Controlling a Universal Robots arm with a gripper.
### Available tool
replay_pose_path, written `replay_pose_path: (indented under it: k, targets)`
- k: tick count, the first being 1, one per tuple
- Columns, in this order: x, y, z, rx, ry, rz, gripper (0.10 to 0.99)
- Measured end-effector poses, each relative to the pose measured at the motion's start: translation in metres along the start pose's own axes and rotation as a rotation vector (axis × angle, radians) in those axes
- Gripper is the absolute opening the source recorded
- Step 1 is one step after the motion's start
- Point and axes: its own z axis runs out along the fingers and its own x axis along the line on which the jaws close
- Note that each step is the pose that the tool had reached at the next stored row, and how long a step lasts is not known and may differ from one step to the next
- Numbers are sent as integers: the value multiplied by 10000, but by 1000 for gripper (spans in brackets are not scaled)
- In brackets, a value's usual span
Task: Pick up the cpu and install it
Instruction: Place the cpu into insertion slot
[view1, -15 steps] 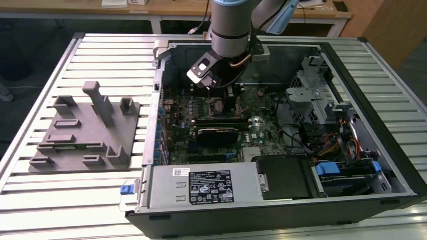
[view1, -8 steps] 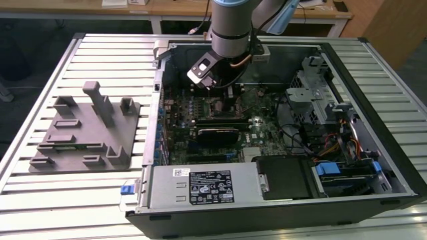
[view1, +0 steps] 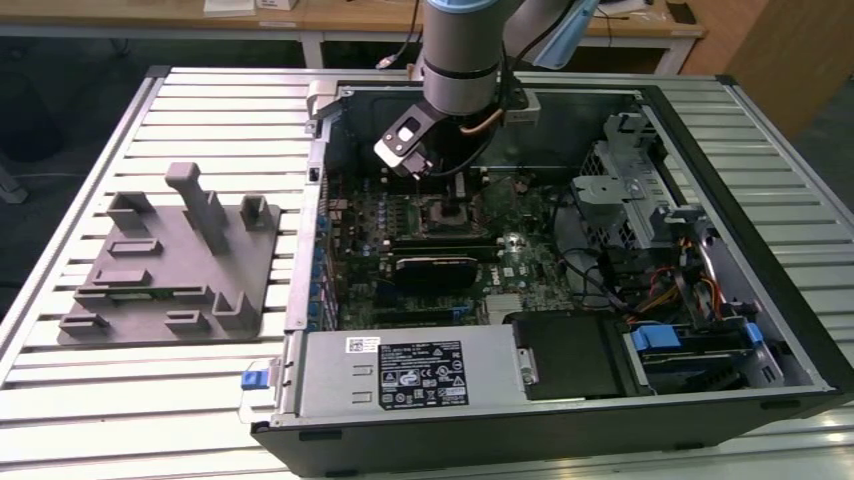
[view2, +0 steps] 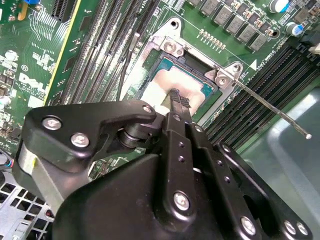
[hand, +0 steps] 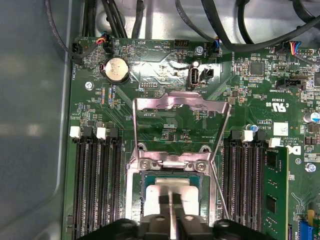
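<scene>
The gripper (hand: 170, 201), fingers narrow and nearly together, hung over the silver top of the cpu (hand: 190, 196), which sat in the open socket (hand: 132, 192) on the motherboard (hand: 165, 75). The second wrist view caught the socket's unlatched lever (view2: 270, 108); the exterior view took in the open computer case (view1: 561, 440) on the table (view1: 200, 100).

A: What does it all stand on?
B: A table (view1: 94, 440) of pale metal slats, with a soft sheen along them.
A: And behind it?
B: A wooden desk (view1: 347, 20) on white legs (view1: 311, 48), along the far side. Dark floor (view1: 107, 55) beneath it and beside the table.
A: Anything else?
B: A brown wooden panel (view1: 787, 50) at the exterior view's right, far corner.
</scene>
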Motion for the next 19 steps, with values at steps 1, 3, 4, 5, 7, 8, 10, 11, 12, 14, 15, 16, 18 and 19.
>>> replay_pose_path:
  k: [1, 3, 4, 5, 7, 8, 10, 11, 12, 14, 15, 16, 18, 19]
  targets:
    - [0, 0, 0, 0, 2, 0, 122]
    - [0, 0, 0, 0, 6, 0, 106]
    - [0, 0, 0, 0, 8, 0, 106]
    - [0, 0, 0, 0, 11, 0, 106]
    - [0, 0, 4, -2, 15, 0, 106]
    - [0, 0, 11, -1, 13, 1, 106]
    - [-1, -2, 24, 5, 7, 0, 106]
    - [-1, -2, 25, 5, 6, 0, 106]
    - [-1, -2, 25, 5, 6, 0, 106]
    - [0, -2, 30, 4, 9, 0, 106]
    - [-1, -2, 32, 4, 7, 0, 106]
    - [-1, -2, 32, 5, 6, 0, 106]
    - [0, -2, 34, 3, 9, 1, 106]
    - [0, -2, 34, 2, 10, 0, 106]
